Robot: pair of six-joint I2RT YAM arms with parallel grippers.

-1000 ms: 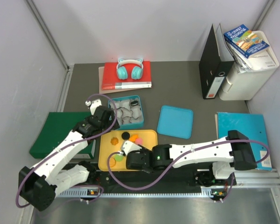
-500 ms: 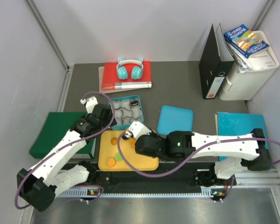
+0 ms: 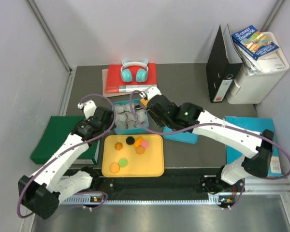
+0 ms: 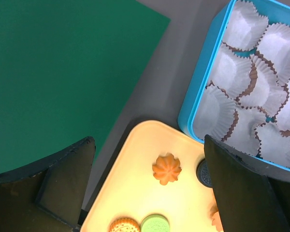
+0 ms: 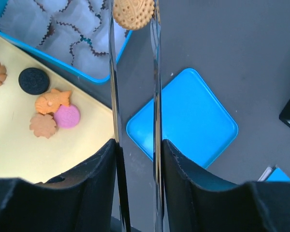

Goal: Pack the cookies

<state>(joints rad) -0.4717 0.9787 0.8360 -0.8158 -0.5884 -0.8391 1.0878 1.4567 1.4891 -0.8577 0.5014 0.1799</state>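
Leftmost, one green folder point(image 3: 55, 137) lies along the left edge of the counter. Just right of it the left gripper point(image 4: 147, 145) hovers with its fingers point(image 4: 67, 183) spread wide and nothing between them, above the spot where folder, yellow tray point(image 3: 152, 164) and blue box point(image 4: 195, 92) come close together.

The one tray sits at the near edge and carries seven cookies. Four are orange: a scalloped cookie point(image 3: 118, 145), a round biscuit point(image 3: 115, 167), a fish cookie point(image 3: 138, 141) and a flower cookie point(image 3: 140, 150). With them are one green cookie point(image 3: 123, 162), one black cookie point(image 3: 130, 140) and one pink cookie point(image 3: 145, 144).

Behind the tray, the one box is filled with white paper cups point(image 4: 232, 63). The arms hide some of them, so I cannot count them.

At the far edge one red book point(image 3: 113, 82) bears one pair of teal headphones point(image 3: 134, 72).

Over the box's far right corner the right gripper point(image 3: 145, 102) pinches an eighth cookie point(image 5: 133, 12), tan and round, between its two long fingers. One blue lid point(image 5: 183, 116) lies flat to the right of the tray, under that arm.

Toward the far right corner stand one black binder point(image 3: 221, 72) and one white bin point(image 3: 256, 82) with a blue book point(image 3: 255, 42) on top. One blue folder point(image 3: 256, 124) lies along the right edge.
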